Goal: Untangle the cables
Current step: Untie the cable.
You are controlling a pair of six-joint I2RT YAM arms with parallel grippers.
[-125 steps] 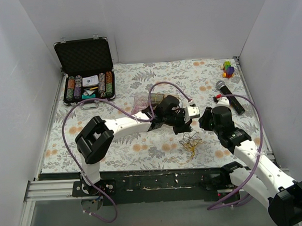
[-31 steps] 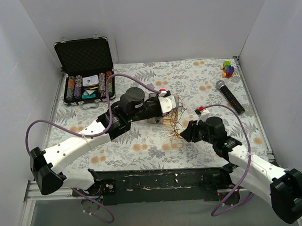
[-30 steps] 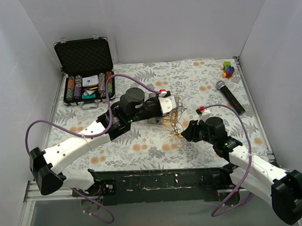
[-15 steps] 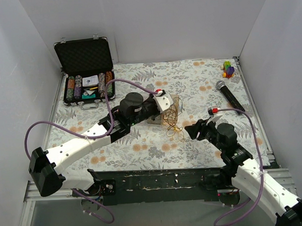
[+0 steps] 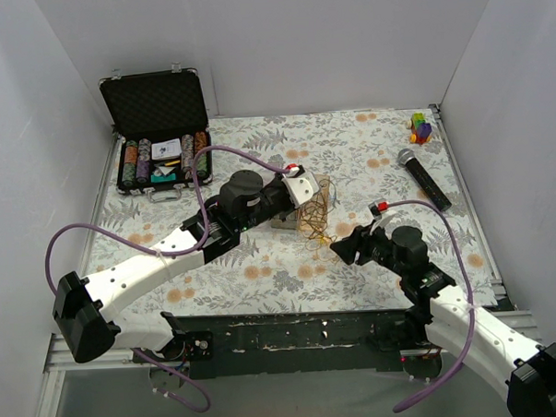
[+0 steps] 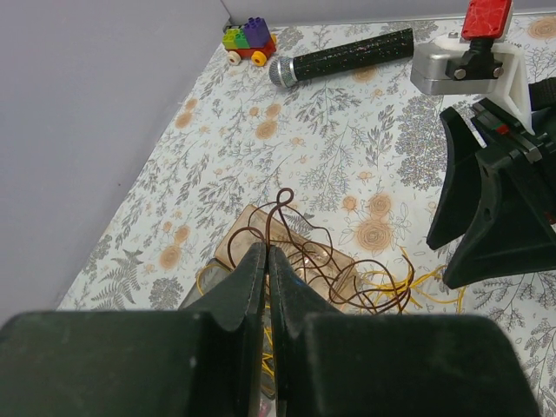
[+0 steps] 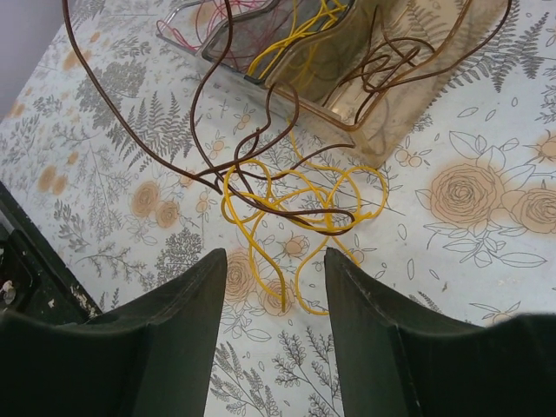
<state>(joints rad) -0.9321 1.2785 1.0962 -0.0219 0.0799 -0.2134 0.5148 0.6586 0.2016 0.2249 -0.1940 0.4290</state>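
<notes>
1. The left gripper (image 6: 267, 252) has its two fingers squeezed tight together. They pinch a thin brown strand of the cables (image 5: 313, 214).
2. The cables are a loose bunch of brown, yellow and pink strands. They are in the middle of the flowery table (image 5: 368, 149).
3. The top of the bunch hangs from the left gripper. A brown loop curls up just past its fingertips.
4. The bottom of the bunch hangs above the table. There, yellow loops dangle in the air and a brown strand runs across them.
5. Some yellow, pink and brown strands sit inside a see-through plastic box (image 7: 347, 100). The box is just behind the yellow loops.
6. The right gripper (image 7: 276, 261) has its fingers spread wide apart and holds nothing. It hovers at the near side of the bunch, with a yellow loop hanging in front of its fingers.
7. A black microphone (image 5: 422, 176) lies on the right side of the table, well apart from the cables.
8. A little toy made of coloured blocks (image 5: 421, 126) sits in the far right corner.
9. An open black case of poker chips (image 5: 161, 160) sits in the far left corner.
</notes>
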